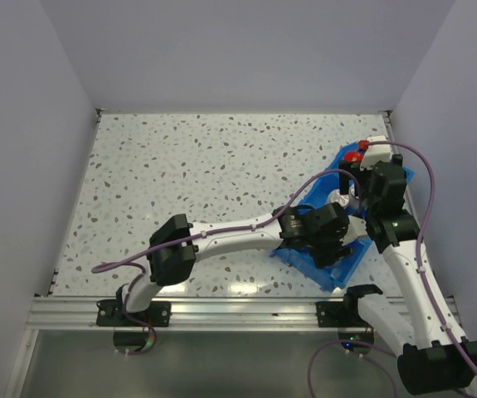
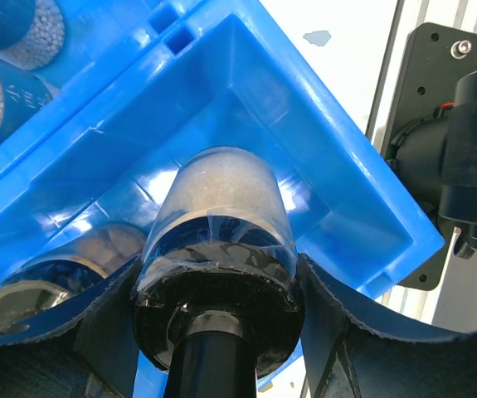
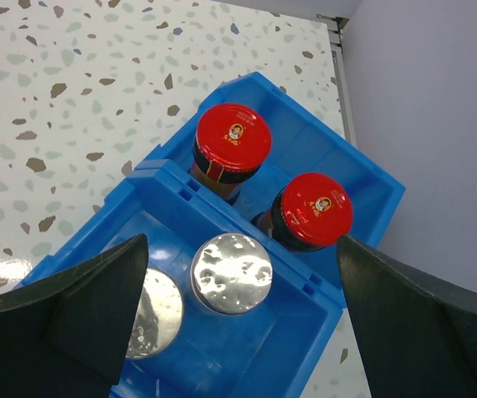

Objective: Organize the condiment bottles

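Looking down from the top camera, the big blue plastic divided bin (image 1: 348,267) sits at the right side of the speckled white table (image 1: 205,166), set at an angle. The left gripper (image 1: 328,245) reaches across into the bin's near end. The right gripper (image 1: 352,184) hangs over the far end, close to two red caps (image 1: 354,155). From up here I cannot tell how either pair of fingers stands.

Over to the left wrist camera, and it is a firm hold. The dark fingers (image 2: 338,332) are clamped on either side of a clear cylindrical jar with a black shaker lid (image 2: 221,207). The lid faces the camera and the base points down into the end compartment. A second clear jar (image 2: 64,269) stands just beside it in that same compartment. Past the divider, at top left, are two blue-labelled jars (image 2: 10,79).

Now the right wrist camera. The black fingers (image 3: 80,307) are spread wide with nothing between them, hovering above the bin. Below, two dark jars with red caps (image 3: 232,137) stand side by side in the far compartment. Two clear jars with silver caps (image 3: 231,274) are next to each other in the middle one.
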`<move>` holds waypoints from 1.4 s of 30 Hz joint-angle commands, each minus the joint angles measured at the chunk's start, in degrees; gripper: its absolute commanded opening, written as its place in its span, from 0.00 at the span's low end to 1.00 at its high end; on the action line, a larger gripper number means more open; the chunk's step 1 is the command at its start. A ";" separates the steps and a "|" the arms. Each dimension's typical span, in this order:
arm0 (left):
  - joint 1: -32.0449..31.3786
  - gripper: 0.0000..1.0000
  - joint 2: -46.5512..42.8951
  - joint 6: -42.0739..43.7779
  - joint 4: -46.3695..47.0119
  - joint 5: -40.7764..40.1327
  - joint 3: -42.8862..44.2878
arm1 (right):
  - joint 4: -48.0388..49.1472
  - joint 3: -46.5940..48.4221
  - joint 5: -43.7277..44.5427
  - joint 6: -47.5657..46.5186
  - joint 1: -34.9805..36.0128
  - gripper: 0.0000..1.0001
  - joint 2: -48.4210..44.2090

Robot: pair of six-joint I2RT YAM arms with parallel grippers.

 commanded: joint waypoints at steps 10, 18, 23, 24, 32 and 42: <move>-0.88 0.72 0.10 0.13 5.48 1.33 2.08 | 3.04 -0.09 0.46 0.66 0.25 0.99 -0.83; -1.23 1.00 -1.39 -0.57 6.80 2.03 1.90 | 3.21 -0.17 0.38 0.66 0.07 0.99 -1.18; -1.76 1.00 -3.76 -1.19 7.15 2.03 1.64 | 3.22 -0.17 0.38 0.57 -0.02 0.99 -1.27; -1.85 1.00 -5.16 -1.27 7.33 1.94 1.29 | 3.13 -0.17 0.46 0.57 -0.10 0.99 -1.27; -1.94 1.00 -16.40 0.30 9.17 -1.57 -5.65 | 3.30 -0.17 0.82 0.31 -0.54 0.99 -1.36; 1.22 1.00 -35.57 3.39 11.81 -12.73 -24.28 | 2.87 -0.17 -1.47 0.49 -2.39 0.99 -1.09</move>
